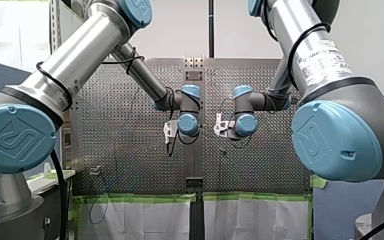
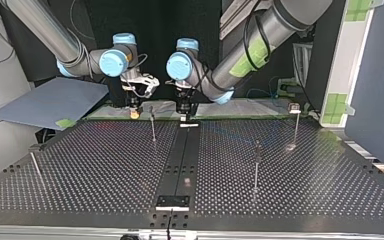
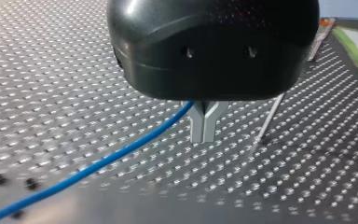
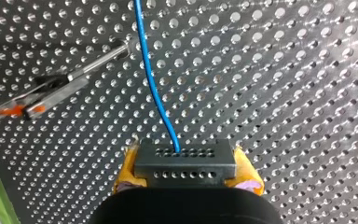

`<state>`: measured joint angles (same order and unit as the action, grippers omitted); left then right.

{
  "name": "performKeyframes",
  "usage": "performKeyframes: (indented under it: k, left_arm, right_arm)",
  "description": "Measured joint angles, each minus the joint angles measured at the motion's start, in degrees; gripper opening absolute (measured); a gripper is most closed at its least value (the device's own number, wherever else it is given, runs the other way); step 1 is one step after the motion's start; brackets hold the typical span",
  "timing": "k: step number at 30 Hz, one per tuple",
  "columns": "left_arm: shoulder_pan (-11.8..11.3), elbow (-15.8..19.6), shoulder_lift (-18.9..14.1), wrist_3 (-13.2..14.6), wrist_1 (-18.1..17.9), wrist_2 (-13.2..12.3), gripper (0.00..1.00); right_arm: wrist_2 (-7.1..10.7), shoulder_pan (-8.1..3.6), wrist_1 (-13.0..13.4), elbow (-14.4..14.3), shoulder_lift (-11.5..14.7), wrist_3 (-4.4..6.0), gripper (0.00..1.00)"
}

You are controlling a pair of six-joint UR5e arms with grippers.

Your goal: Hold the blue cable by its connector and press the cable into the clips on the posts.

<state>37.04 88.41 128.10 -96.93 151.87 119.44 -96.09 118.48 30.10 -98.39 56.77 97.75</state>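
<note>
In the right wrist view my right gripper (image 4: 186,171) is shut on a dark grey connector (image 4: 185,160), one yellow pad (image 4: 129,165) on each side of it. The blue cable (image 4: 151,84) leaves the connector and runs straight ahead over the perforated table. A post with an orange-marked clip (image 4: 37,100) stands beside the cable. In the left wrist view my left gripper (image 3: 203,136) has its metal fingers shut, and the blue cable (image 3: 98,163) comes out from between them and trails away. Both grippers hang close together at the far edge in the top view: my right gripper (image 2: 135,109), my left gripper (image 2: 184,110).
Thin posts stand on the table in the top view: one by the grippers (image 2: 153,125), one mid-right (image 2: 256,165), one far right (image 2: 295,122), one at the left edge (image 2: 35,165). A blue sheet (image 2: 50,100) lies beyond the table's left corner.
</note>
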Motion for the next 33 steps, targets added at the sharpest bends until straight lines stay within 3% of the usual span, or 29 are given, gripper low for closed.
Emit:
performKeyframes:
  k: [8, 19, 23, 29, 33]
  left_arm:
    - [0.84, -0.01, 2.09, -1.32, -3.00, -0.23, 0.00]
    - [1.34, -0.01, 6.87, -1.72, -5.95, -0.92, 0.00]
    - [1.53, -0.02, 8.09, -1.74, -6.42, -0.16, 0.00]
    - [2.12, -0.02, 8.36, -1.76, -7.28, 2.14, 0.00]
    - [2.94, -0.02, 8.63, -1.76, -7.68, 3.74, 0.00]
  right_arm:
    - [1.40, -0.77, 4.88, -3.78, -0.86, 0.10, 0.00]
    - [2.25, -2.31, 9.32, -5.24, -3.88, -0.50, 0.00]
    - [3.83, -2.65, 10.03, -5.23, -3.93, -0.53, 0.00]
    - [4.68, -2.77, 10.85, -5.23, -4.08, -0.90, 0.00]
    - [5.38, -2.93, 11.27, -5.25, -5.48, -2.13, 0.00]
